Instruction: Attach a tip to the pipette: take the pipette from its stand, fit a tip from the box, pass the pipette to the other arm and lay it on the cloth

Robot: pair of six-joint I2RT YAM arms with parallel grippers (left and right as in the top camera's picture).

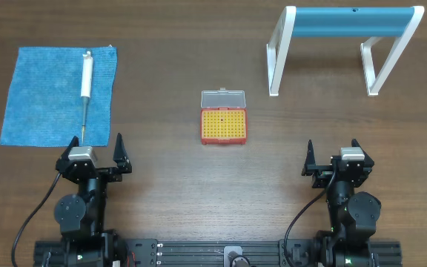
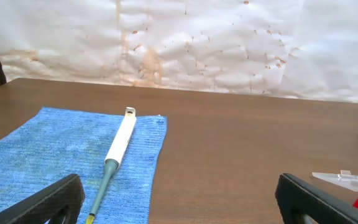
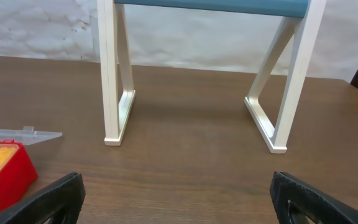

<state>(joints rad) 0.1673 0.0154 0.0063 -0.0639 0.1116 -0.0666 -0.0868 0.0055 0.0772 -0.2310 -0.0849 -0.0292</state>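
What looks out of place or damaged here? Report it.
Nothing stands out. The pipette lies wholly on the cloth, the tip box sits open on the table, the stand is upright, and nothing is spilled.

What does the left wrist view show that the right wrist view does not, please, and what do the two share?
Left wrist view alone: the blue woven cloth with the white-and-grey pipette lying on it. Right wrist view alone: most of the white legs of the pipette stand and its blue top bar. Shared: the red plastic tip box with its clear lid, the brown wooden table and the pale wall behind.
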